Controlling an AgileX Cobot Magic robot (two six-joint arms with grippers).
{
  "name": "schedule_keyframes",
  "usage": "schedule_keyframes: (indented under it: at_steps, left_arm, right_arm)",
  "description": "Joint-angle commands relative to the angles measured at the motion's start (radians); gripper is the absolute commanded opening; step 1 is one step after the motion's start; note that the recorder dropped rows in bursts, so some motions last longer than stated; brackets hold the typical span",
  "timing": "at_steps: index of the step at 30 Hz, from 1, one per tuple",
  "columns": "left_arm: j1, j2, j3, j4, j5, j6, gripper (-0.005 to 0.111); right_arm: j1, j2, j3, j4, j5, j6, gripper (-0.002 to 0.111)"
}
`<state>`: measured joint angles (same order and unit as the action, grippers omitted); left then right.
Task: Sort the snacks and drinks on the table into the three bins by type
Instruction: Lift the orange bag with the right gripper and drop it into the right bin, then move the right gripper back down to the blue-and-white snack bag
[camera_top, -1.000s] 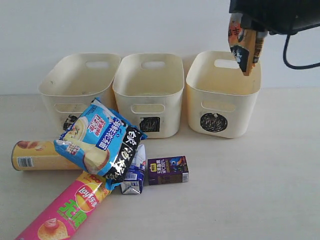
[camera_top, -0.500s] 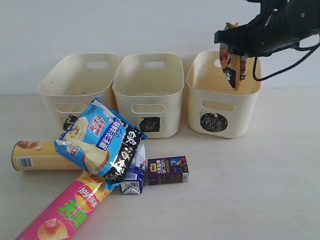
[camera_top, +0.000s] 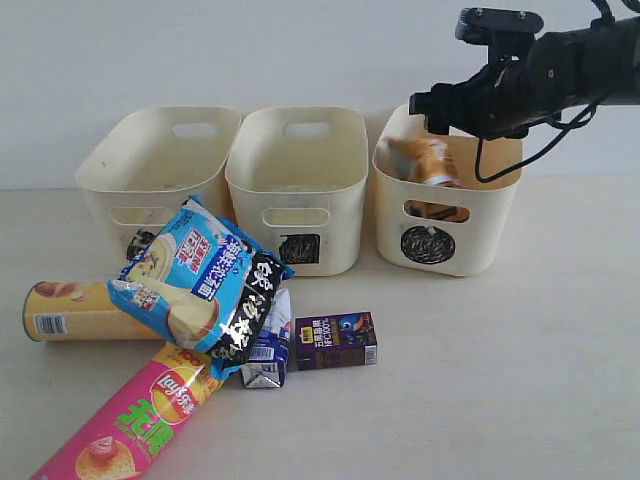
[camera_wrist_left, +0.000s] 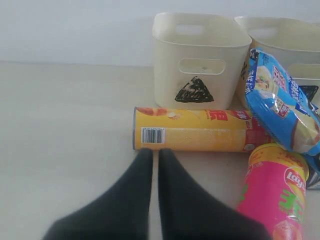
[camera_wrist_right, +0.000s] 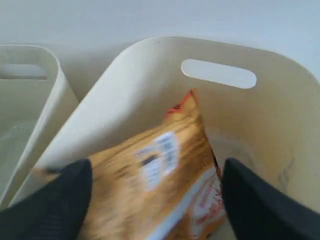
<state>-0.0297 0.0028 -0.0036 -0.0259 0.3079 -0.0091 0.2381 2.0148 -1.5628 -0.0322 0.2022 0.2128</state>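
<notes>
Right gripper (camera_top: 432, 110): jaws spread, holding nothing. The orange bag (camera_wrist_right: 150, 175) lies directly beneath it inside the bin (camera_top: 480, 225), blurred. Left gripper (camera_wrist_left: 155, 156): fingers pressed together, empty. The yellow chip can (camera_wrist_left: 200, 136) lies on the table (camera_wrist_left: 60, 125) just ahead of its tips, long axis crosswise to them, so this arm is judged nearer for the unsorted pile.

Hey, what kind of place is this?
Probably a robot test bench, not a home: bare beige table against a blank wall, three scribble-marked cream bins, and a black robot arm above one.
</notes>
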Motion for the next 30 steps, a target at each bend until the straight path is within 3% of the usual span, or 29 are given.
schedule_keyframes:
  at_steps: [1,5,8,10,14,15,22,30]
  left_arm:
    - [0.000,-0.003,0.004,-0.008,-0.004,0.001,0.004]
    - [0.000,-0.003,0.004,-0.008,-0.004,0.001,0.004]
    - [0.000,-0.003,0.004,-0.008,-0.004,0.001,0.004]
    - [0.000,-0.003,0.004,-0.008,-0.004,0.001,0.004]
    - [0.000,-0.003,0.004,-0.008,-0.004,0.001,0.004]
    - [0.000,-0.003,0.004,-0.008,-0.004,0.001,0.004]
    - [0.000,-0.003,0.004,-0.008,-0.004,0.001,0.004]
    - [0.000,-0.003,0.004,-0.008,-0.004,0.001,0.004]
  right_arm:
    - [-0.006,-0.001,-0.010,0.015,0.003,-0.007,0.084]
    - [-0.006,-0.029,-0.009,0.023,0.019,-0.007,0.083]
    - [-0.006,-0.060,-0.018,0.023,0.050,-0.014,0.073]
    - [-0.006,-0.083,-0.026,0.023,0.096,-0.021,0.058]
    - [-0.006,-0.142,-0.025,0.023,0.188,-0.051,0.008]
    - [-0.006,-0.158,-0.025,0.023,0.210,-0.067,0.001]
    - [0.013,-0.271,-0.014,0.025,0.324,-0.160,0.001]
    - [0.151,-0.449,0.183,0.032,0.271,-0.169,0.001]
